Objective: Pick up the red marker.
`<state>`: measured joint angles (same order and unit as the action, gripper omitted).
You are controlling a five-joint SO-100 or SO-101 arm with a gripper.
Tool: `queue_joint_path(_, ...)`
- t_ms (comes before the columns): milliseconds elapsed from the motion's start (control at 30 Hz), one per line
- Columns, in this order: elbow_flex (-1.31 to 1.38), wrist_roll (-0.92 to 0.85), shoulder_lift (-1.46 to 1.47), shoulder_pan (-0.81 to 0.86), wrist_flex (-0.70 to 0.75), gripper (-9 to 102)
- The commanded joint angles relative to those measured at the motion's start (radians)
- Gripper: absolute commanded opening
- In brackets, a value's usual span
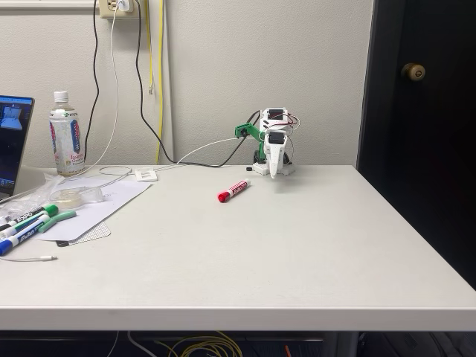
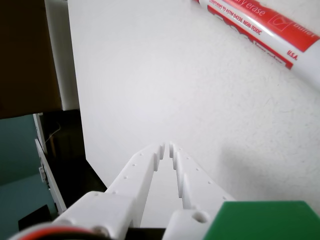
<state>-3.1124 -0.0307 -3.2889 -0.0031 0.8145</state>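
Wrist view had the gripper (image 2: 166, 146) coming up from the bottom edge, white fingers (image 2: 142, 167) pressed nearly together w/ just a thin slit between the tips, nothing pinched. It hung over bare white table (image 2: 150, 75). Green block of the arm sat at bottom right corner. The red marker (image 2: 260, 25) crossed the top right corner of that view, running diagonally, red label w/ white lettering plus white barrel visible, well apart from the fingertips.

Fixed view: the gripper (image 1: 275, 172) pointed down at the far side of the table (image 1: 260, 253), arm (image 1: 269, 141) folded up compact, white and green, near the wall. The red marker (image 1: 233, 190) lay flat on the tabletop, just left of and in front of the arm as that view showed it, red cap toward the camera-left, not touching the gripper.

Further out, left side of fixed view: a plastic bottle (image 1: 66, 135) w/ white cap stood near the wall, a laptop screen (image 1: 13, 134) at the left edge, sheets of paper (image 1: 97, 204) w/ green- and blue-capped markers (image 1: 30, 223) lying on them. Cables (image 1: 149, 111) ran down the wall to the arm. A dark door (image 1: 420, 82) w/ brass knob stood at right.
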Motion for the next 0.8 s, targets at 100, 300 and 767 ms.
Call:
queue_joint_path(100,0.003,-0.005,-0.006,-0.002,-0.011,1)
queue_joint_path(300,0.003,-0.015,-0.005,-0.003,-0.006,0)
queue_joint_path(767,0.1,0.04,-0.005,0.067,-0.077,0)
